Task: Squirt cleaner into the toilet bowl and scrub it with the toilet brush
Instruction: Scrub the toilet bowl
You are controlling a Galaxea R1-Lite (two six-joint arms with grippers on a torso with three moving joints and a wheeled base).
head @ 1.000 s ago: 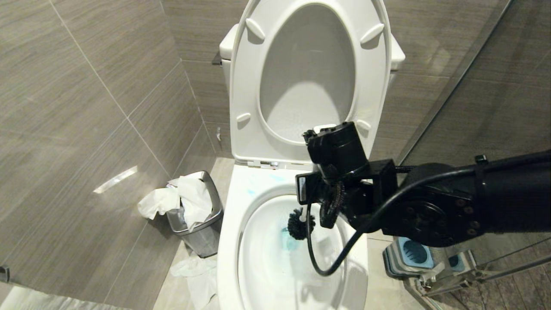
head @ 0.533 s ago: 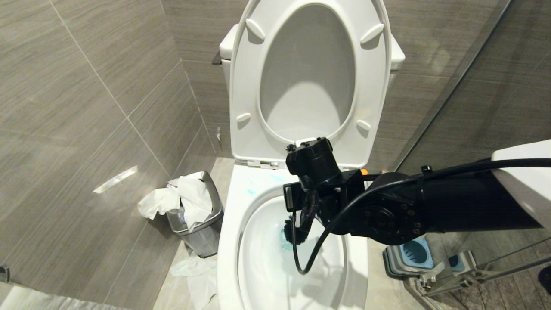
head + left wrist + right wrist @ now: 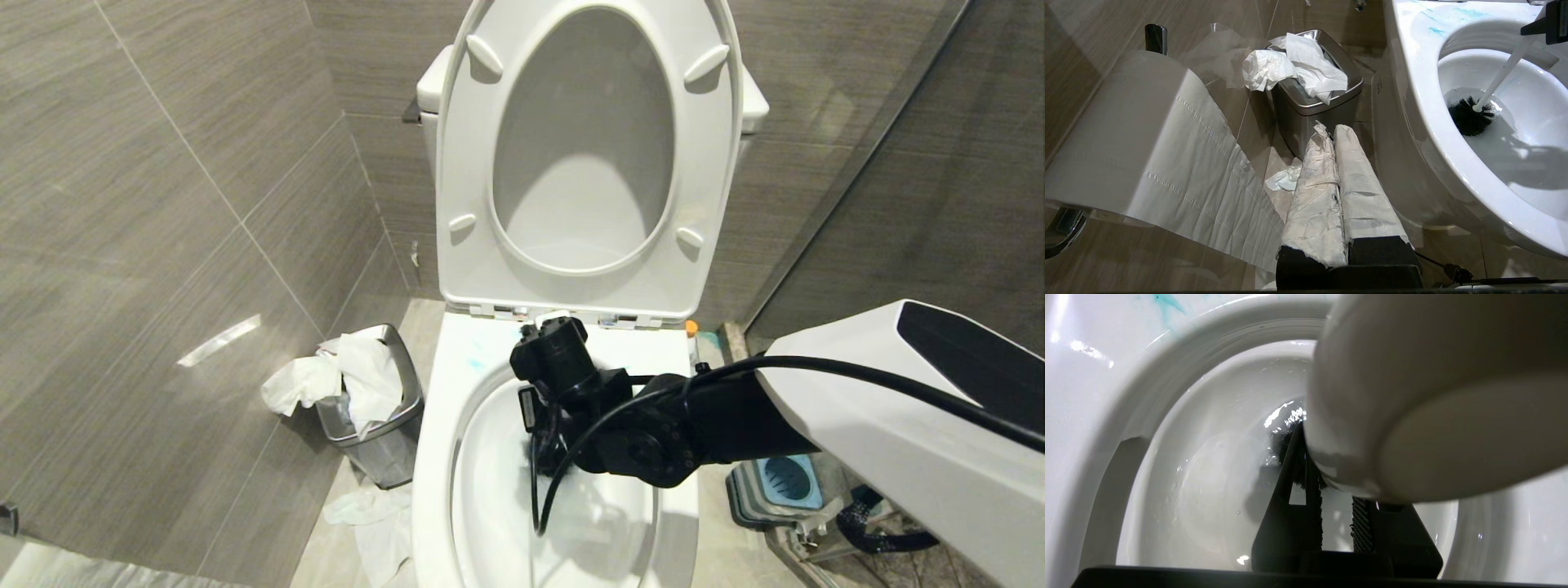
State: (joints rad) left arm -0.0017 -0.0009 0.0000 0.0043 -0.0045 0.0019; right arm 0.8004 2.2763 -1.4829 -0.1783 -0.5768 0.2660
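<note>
Hanging beside the toilet, the left end effector (image 3: pixel 1337 134) has its two paper-wrapped fingers (image 3: pixel 1314 192) pressed together, holding nothing and touching nothing. Its wrist view shows the toilet paper roll (image 3: pixel 1139 143) on its holder, and beyond it the steel bin (image 3: pixel 1316 110) stuffed with crumpled tissue (image 3: pixel 1294 67); the head view has the bin but only the edge of the roll. Further right, the toilet bowl (image 3: pixel 1414 102) carries turquoise streaks of cleaner (image 3: pixel 1437 30) on its back rim. The toilet brush (image 3: pixel 1470 118) stands slanted in the bowl, its black bristle head sitting in the water at the bottom, its white handle rising to the right end effector (image 3: pixel 1335 498). That end effector is narrowed onto the handle, gripping it near the top. In the head view the black wrist covers the brush almost entirely, so the bristles cannot be made out there. In the right wrist view the handle's rounded knob fills much of the picture and hides most of the bristles; only a dark fringe shows past the fingers. The grey-and-blue holder (image 3: pixel 784 482) on the floor to the right is partly hidden by the arm.
</note>
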